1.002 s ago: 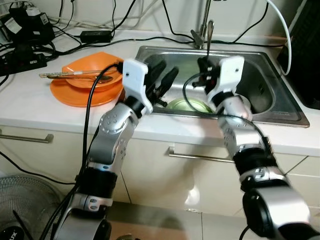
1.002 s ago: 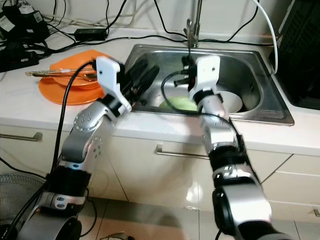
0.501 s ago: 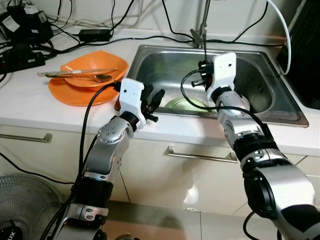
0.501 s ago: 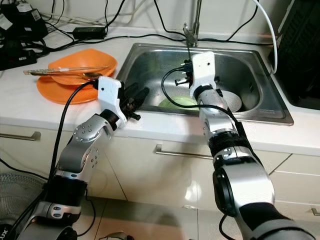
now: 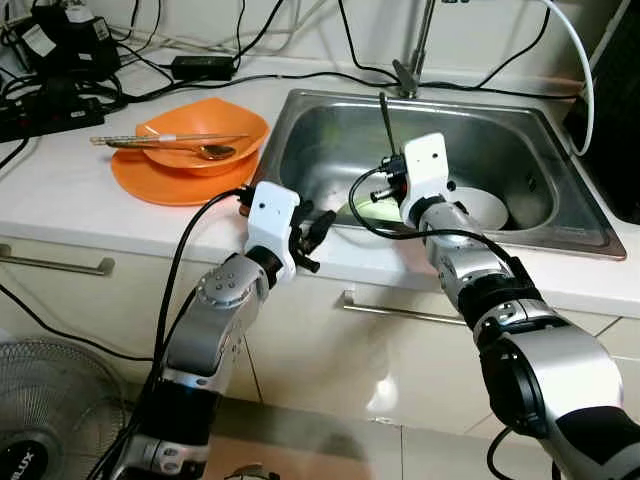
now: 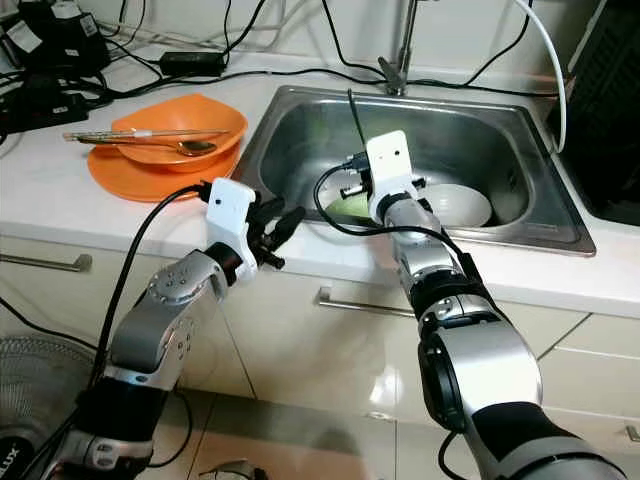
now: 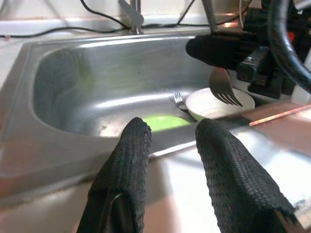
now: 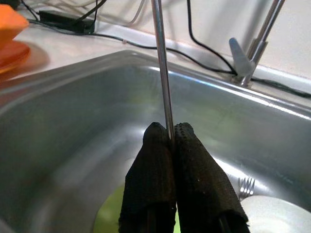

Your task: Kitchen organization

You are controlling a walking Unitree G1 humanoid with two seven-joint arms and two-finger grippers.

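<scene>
So the right gripper point(image 8: 167, 141) is hanging over the sink point(image 5: 520, 130) with its two fingers pressed together on the handle of a fork point(image 7: 224, 87); the thin metal handle sticks straight up out of the pinch while the tines point down, over the green plate sitting in the basin. Down in the sink there's also a white bowl right next to that plate, and a second fork point(image 7: 179, 101) lying on the bottom between them. The left gripper point(image 7: 170, 141) is parked at the front edge of the counter, just in front of the sink rim, fingers spread apart and nothing between them. Off to the robot's left on the counter point(image 5: 60, 190) is an orange plate point(image 5: 150, 185) with an orange bowl point(image 5: 215, 125) on it, and a spoon point(image 5: 205, 152) plus chopsticks point(image 5: 150, 138) resting across the bowl. Bunch of black cables point(image 5: 100, 75) along the back wall, faucet point(image 5: 412, 60) behind the sink.
</scene>
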